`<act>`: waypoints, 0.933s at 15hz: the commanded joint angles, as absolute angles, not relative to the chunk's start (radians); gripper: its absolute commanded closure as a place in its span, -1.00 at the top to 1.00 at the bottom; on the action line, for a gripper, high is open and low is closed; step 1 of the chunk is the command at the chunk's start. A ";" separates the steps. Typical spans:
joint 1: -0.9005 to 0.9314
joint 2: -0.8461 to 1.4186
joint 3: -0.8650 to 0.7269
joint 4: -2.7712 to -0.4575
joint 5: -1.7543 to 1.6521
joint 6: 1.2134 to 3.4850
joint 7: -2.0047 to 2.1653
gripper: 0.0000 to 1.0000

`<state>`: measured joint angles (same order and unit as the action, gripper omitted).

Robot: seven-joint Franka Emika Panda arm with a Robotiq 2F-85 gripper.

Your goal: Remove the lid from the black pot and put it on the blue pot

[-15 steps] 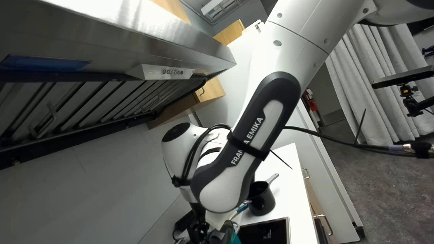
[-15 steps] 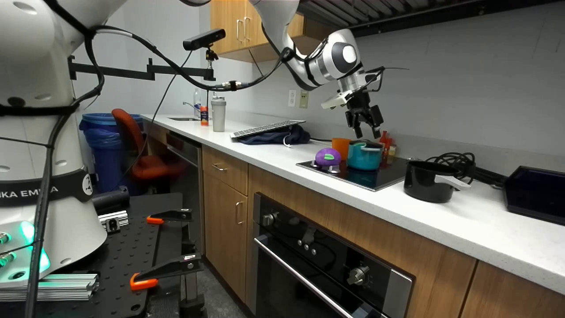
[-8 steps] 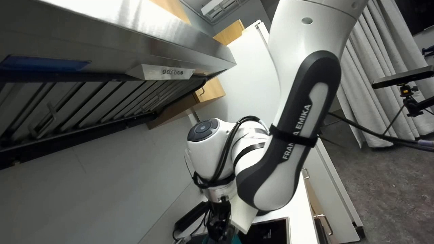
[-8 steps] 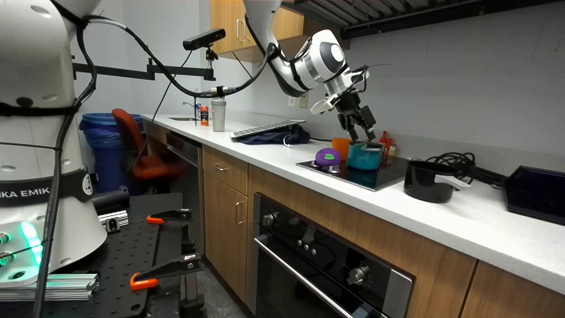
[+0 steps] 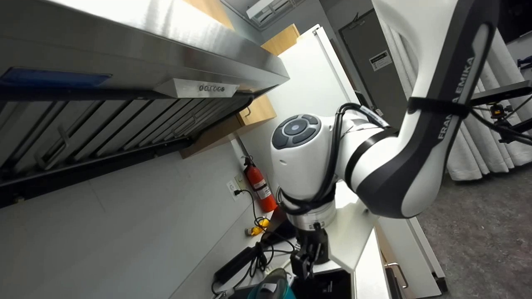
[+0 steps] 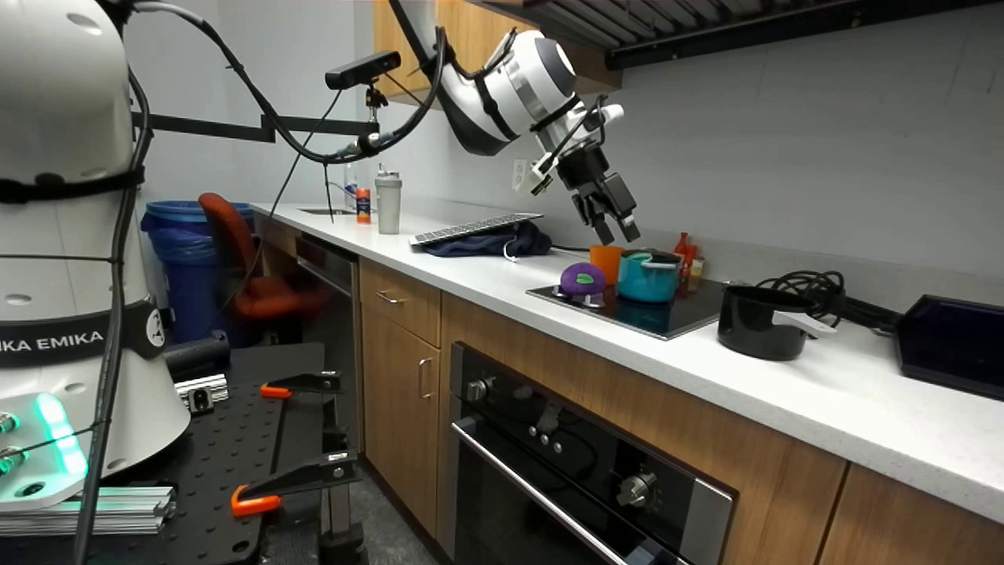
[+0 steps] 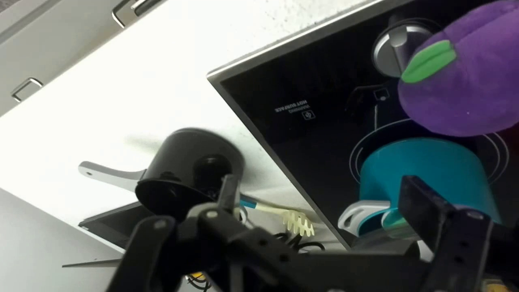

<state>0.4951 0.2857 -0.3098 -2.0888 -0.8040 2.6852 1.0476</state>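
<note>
— What do we read?
— Cooktop (image 7: 263,97): WARNING HOT SURFACE, upside down. Dark arm shell (image 5: 430,141): FRAN, then EMIKA past a strap (image 5: 438,106). Base band (image 6: 121,333): KA EMIKA.
— Door sign (image 5: 380,60)?
— Too small for us.

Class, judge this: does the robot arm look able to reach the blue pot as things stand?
Probably yes. The gripper is open, and in an exterior view nothing shows between it and the blue pot; the purple toy sits to one side.

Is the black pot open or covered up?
Open: in an exterior view and the wrist view, the black pot shows its dark inside, with nothing covering the top.
</note>
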 commanded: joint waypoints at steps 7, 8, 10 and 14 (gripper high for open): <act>0.302 0.028 -0.076 -2.327 -0.772 2.556 1.112 1.00; 0.281 0.018 -0.051 -2.337 -0.756 2.553 1.112 1.00; 0.249 0.001 -0.011 -2.351 -0.717 2.538 1.114 1.00; 0.208 -0.016 0.037 -2.369 -0.652 2.535 1.129 1.00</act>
